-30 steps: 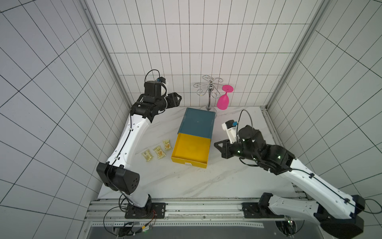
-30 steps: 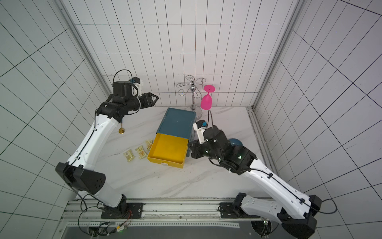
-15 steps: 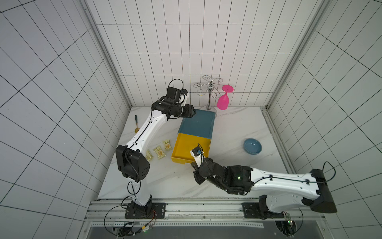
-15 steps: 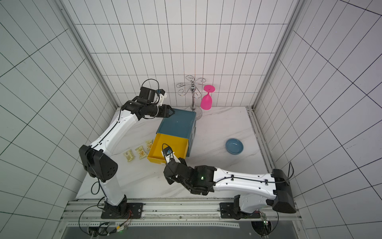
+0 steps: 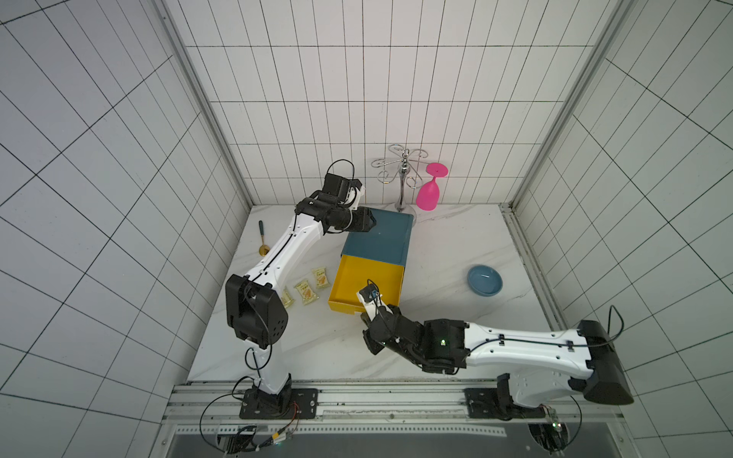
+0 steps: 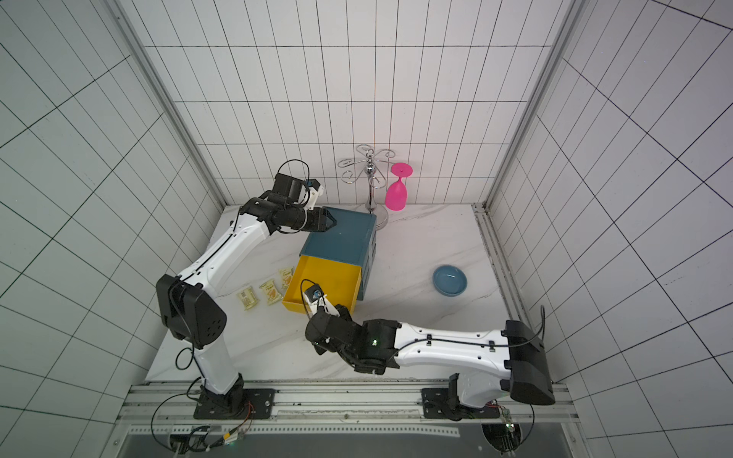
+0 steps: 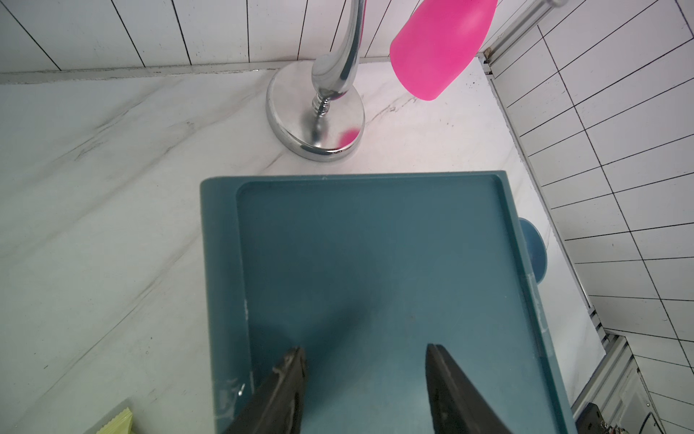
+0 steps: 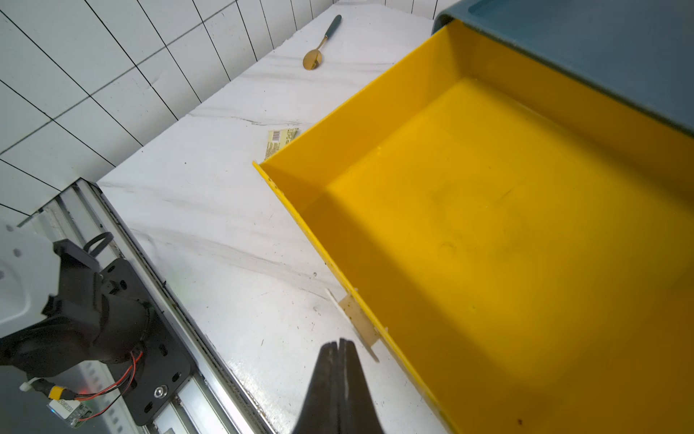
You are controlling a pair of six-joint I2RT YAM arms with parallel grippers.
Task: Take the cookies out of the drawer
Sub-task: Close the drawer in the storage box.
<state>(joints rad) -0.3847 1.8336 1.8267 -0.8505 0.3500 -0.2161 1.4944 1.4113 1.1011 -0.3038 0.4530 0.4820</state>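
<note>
The yellow drawer (image 5: 371,273) stands pulled out of the blue cabinet (image 5: 382,238), and its inside (image 8: 488,225) is bare. Three yellow cookies packets (image 5: 305,291) (image 6: 271,292) lie in a row on the table just left of the drawer. One of them peeks out behind the drawer's wall (image 8: 281,138). My left gripper (image 7: 364,351) hovers open over the cabinet's back-left corner (image 5: 372,223), holding nothing. In front of the drawer's front wall my right gripper (image 8: 340,342) is shut and empty, above the table (image 5: 372,344).
A chrome glass rack (image 5: 403,178) with a hanging pink glass (image 5: 429,194) stands behind the cabinet. A blue bowl (image 5: 484,280) sits on the right, and a gold spoon (image 5: 263,240) lies at the back left. Tiled walls close in three sides.
The left arm swung from the back left to over the cabinet's top. The right arm moved from beside the drawer's right side down to its front, uncovering the bowl.
</note>
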